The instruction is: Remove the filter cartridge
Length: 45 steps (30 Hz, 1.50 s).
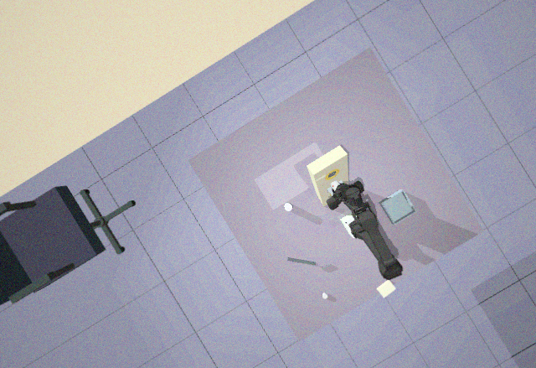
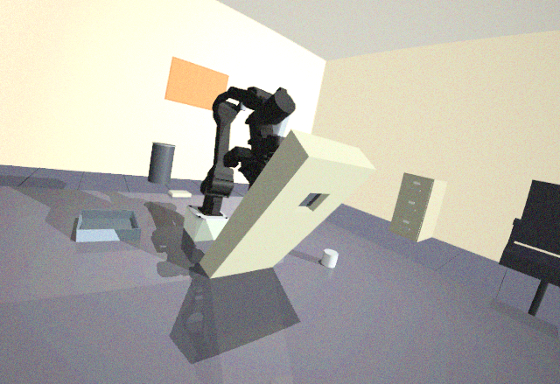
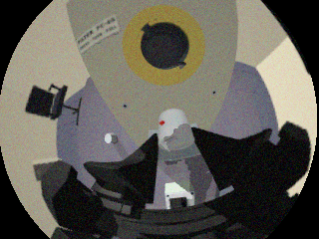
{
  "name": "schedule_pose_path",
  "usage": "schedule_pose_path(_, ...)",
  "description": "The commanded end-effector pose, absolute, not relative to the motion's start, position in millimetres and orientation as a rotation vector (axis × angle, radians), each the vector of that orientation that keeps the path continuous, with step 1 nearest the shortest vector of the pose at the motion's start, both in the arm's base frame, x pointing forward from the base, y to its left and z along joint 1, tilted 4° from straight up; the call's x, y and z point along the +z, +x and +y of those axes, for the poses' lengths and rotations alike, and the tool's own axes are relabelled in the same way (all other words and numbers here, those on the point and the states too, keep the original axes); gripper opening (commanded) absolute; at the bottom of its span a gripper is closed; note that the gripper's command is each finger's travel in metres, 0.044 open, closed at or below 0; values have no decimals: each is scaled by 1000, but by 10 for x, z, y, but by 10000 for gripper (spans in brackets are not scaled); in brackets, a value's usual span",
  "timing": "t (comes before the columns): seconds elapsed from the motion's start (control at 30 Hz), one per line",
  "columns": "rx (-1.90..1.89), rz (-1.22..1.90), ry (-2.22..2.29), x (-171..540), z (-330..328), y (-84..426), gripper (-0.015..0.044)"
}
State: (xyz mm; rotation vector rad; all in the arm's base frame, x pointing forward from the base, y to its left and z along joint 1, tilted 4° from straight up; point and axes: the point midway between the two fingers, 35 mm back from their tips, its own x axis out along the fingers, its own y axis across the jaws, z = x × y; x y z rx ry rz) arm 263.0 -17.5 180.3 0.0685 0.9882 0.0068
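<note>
The cream service panel (image 1: 322, 165) (image 2: 271, 217) (image 3: 206, 0) leans tilted on the floor. Its yellow-ringed round socket (image 1: 332, 175) (image 3: 163, 46) shows as a dark empty hole. The grey-white filter cartridge (image 3: 174, 126) (image 1: 333, 188), with a red dot on it, sits between my fingers a short way out in front of the socket. My gripper (image 3: 174, 132) (image 1: 335, 191) is shut on the cartridge; in the exterior view the panel hides the fingers. The pale blue tray (image 1: 397, 206) (image 2: 106, 233) stands on the floor to the arm's side, empty.
A small white cylinder (image 1: 287, 207) (image 2: 329, 257) stands beside the panel. A thin dark bar (image 1: 301, 261), a small white piece (image 1: 324, 295) and a beige block (image 1: 385, 288) (image 2: 179, 193) lie near the arm's base. A dark chair (image 1: 38, 238), a filing cabinet (image 2: 416, 205) and a bin (image 2: 161, 163) stand far off.
</note>
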Motion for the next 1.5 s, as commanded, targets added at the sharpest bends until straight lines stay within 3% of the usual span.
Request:
schedule_pose_path(0.0,7,982,68,1915,-185,2710,0)
schedule_pose_path(0.73,6,987,67,2754,-224,2290,0)
schedule_pose_path(1.47,4,999,59,2642,-834,2352,0)
